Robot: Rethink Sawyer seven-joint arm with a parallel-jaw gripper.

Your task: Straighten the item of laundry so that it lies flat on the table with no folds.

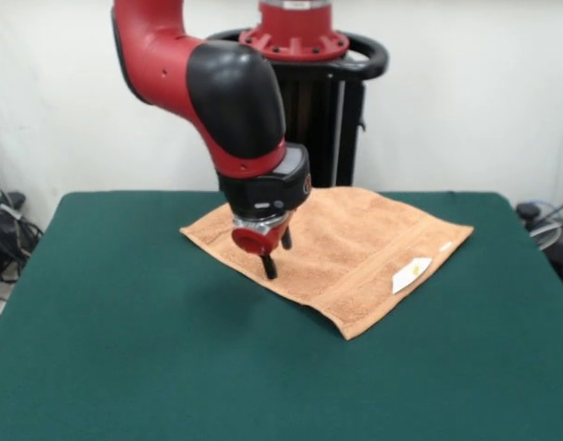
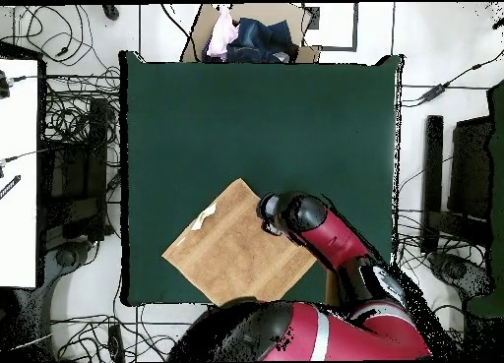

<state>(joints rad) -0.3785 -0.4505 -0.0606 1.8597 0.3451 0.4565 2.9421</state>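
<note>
The item of laundry is a peach-orange towel spread out on the green table, turned diamond-wise on the far half. It looks flat, with its white label near the right front corner. My gripper points down over the towel's left front edge; its two black fingers stand apart with nothing between them. From overhead, the gripper sits over the upper right edge of the towel, and the arm hides the towel's lower right part. The label shows on the towel's upper left edge.
The black pedestal rises behind the table. Overhead, a box of clothes sits beyond the table's far edge. Cables run along both sides, and a white surface stands at the left.
</note>
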